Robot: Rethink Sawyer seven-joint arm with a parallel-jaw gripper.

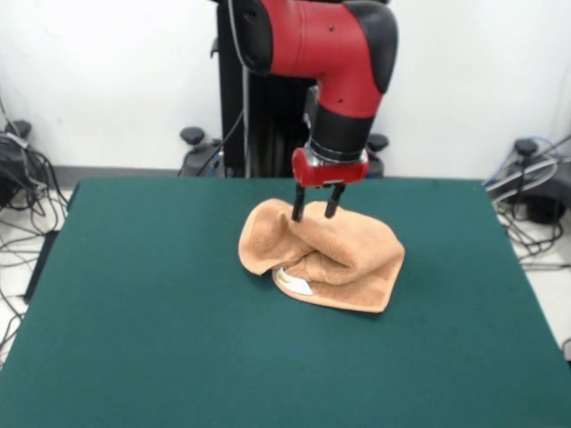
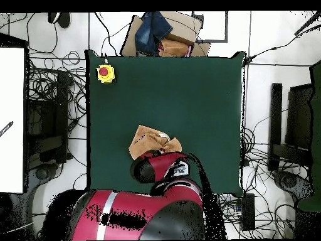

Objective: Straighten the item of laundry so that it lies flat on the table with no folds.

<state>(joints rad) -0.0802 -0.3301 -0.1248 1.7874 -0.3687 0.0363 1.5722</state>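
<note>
Towel (image 1: 326, 254) lies bunched and folded mid-table (image 1: 143, 312); gripper (image 1: 318, 212) stands over its far edge, fingers apart, tips above the cloth; risk: pinching several layers would drag folds, not flatten.

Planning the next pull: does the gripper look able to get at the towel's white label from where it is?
Probably not directly: the label peeks from under a fold of the towel, on the side away from the gripper.
</note>
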